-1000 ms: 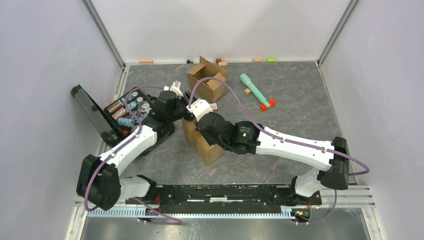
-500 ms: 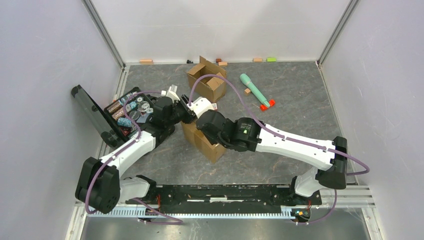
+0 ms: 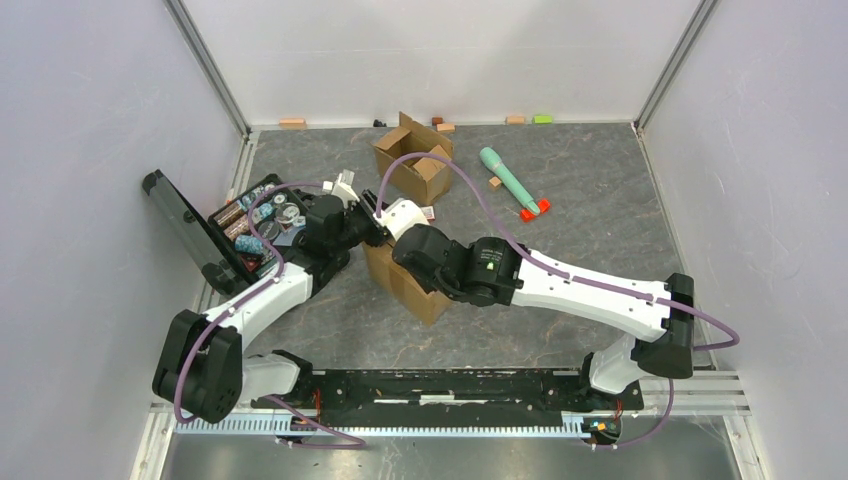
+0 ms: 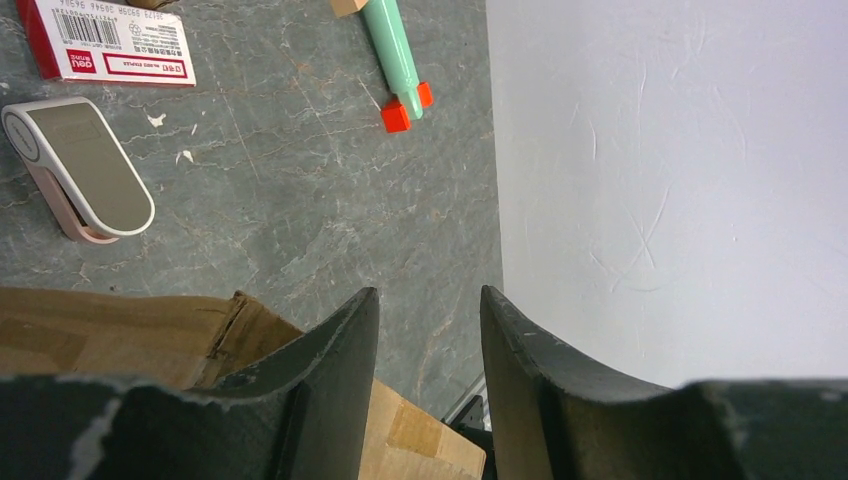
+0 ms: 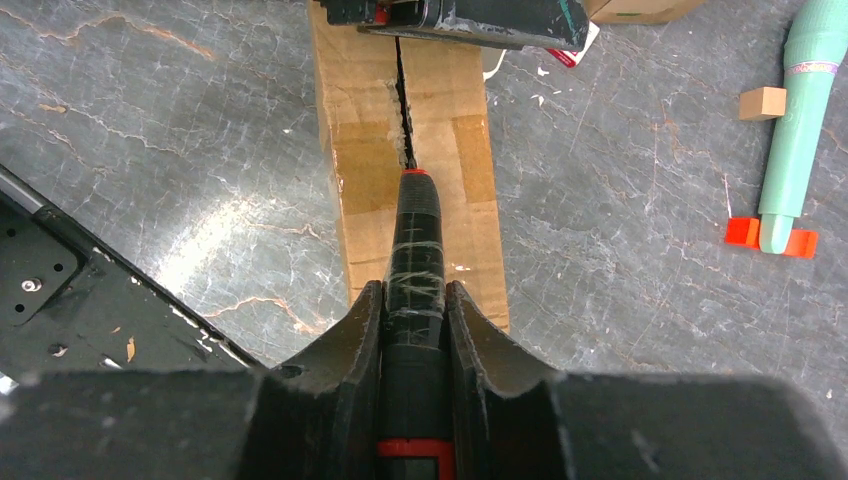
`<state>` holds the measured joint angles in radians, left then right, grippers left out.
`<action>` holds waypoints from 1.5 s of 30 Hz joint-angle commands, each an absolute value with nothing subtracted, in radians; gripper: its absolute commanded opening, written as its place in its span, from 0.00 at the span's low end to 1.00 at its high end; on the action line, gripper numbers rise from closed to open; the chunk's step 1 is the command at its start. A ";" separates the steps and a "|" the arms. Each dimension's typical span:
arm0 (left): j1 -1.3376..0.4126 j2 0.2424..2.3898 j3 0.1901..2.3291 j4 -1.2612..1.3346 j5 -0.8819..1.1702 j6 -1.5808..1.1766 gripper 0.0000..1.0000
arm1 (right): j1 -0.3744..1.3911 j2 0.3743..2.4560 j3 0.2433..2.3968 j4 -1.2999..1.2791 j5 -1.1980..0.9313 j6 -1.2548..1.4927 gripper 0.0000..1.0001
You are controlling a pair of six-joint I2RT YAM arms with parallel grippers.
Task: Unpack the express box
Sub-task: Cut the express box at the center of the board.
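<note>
**A:** R tool (image 5: 412, 292)?
**B:** Clamped on black cutter (image 5: 414, 225). Cutter tip sits in top seam of box (image 5: 350, 150), approx. mid-length.
**A:** Box pos.?
**B:** On surface (image 3: 600, 210), centre-left, btwn both wrists. Flaps down, tape across top. Seam shows as dark gap from tip to far end.
**A:** L tool (image 4: 428, 305)?
**B:** At box's far end, jaws apart, nothing btwn them. Contact w/ box: can't tell.
**A:** Other?
**B:** 2nd box (image 3: 412, 160) open, further back. Green pen (image 3: 512, 182) to its right. Case (image 3: 185, 228) at left, lid up.
</note>
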<state>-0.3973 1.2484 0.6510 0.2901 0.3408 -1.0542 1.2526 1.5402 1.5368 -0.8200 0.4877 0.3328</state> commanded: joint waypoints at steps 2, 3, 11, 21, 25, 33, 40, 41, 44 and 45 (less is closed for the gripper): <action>-0.369 1.313 0.577 0.082 0.254 -0.989 0.51 | 1.279 1.512 1.555 -0.981 0.474 0.330 0.00; -0.368 1.313 0.575 0.084 0.255 -0.988 0.51 | 1.282 1.507 1.552 -0.983 0.474 0.334 0.00; -0.362 1.312 0.564 0.098 0.266 -0.980 0.51 | 1.300 1.480 1.549 -1.018 0.476 0.359 0.00; -0.356 1.312 0.566 0.103 0.274 -0.979 0.51 | 1.310 1.420 1.508 -1.048 0.465 0.401 0.00; -0.353 1.313 0.566 0.103 0.274 -0.979 0.50 | 1.316 1.391 1.467 -1.046 0.443 0.415 0.00; -0.350 1.311 0.564 0.104 0.275 -0.980 0.50 | 1.322 1.342 1.404 -1.047 0.426 0.444 0.00; -0.351 1.309 0.565 0.104 0.275 -0.980 0.50 | 1.322 1.312 1.301 -1.014 0.419 0.458 0.00; -0.351 1.309 0.566 0.104 0.275 -0.980 0.50 | 1.322 1.312 1.293 -1.011 0.419 0.458 0.00; -0.349 1.310 0.565 0.100 0.273 -0.976 0.50 | 1.322 1.305 1.301 -1.022 0.413 0.461 0.00; -0.349 1.309 0.564 0.098 0.274 -0.974 0.50 | 1.322 1.302 1.309 -1.033 0.413 0.462 0.00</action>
<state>-0.3809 1.2499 0.6334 0.3214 0.3759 -1.0542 1.3048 1.3201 1.3289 -0.8227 0.4896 0.4416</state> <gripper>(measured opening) 0.495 0.267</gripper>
